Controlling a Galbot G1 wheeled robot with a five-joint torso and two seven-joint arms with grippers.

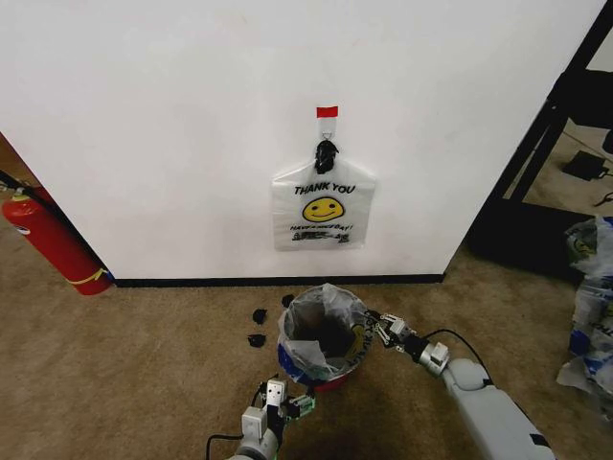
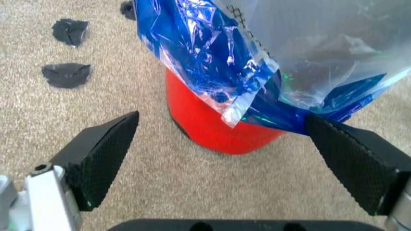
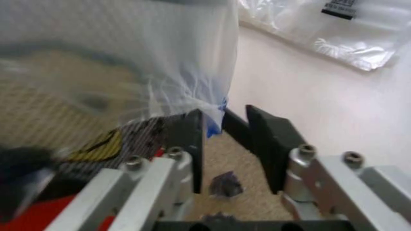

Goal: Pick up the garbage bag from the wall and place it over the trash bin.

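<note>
The garbage bag (image 1: 308, 324), thin and translucent with blue patches, is draped over the trash bin (image 1: 358, 343), a black mesh bin with a red base (image 2: 205, 125). My right gripper (image 1: 380, 328) is at the bin's right rim. Its fingers (image 3: 192, 139) stand a little apart, so it is open, with the bag's blue-marked edge (image 3: 215, 115) hanging at the tips in front of the mesh (image 3: 96, 139). My left gripper (image 1: 289, 397) is low in front of the bin, wide open (image 2: 222, 120), facing the red base and holding nothing. The white wall (image 1: 172, 115) stands behind.
A flat smiley bag with black-knotted handles (image 1: 323, 206) hangs on the wall under a red tape strip (image 1: 328, 112). A red fire extinguisher (image 1: 53, 244) leans at the left. Black scraps (image 1: 257, 339) lie on the carpet. A black frame (image 1: 541, 144) and plastic bags (image 1: 594, 287) are at the right.
</note>
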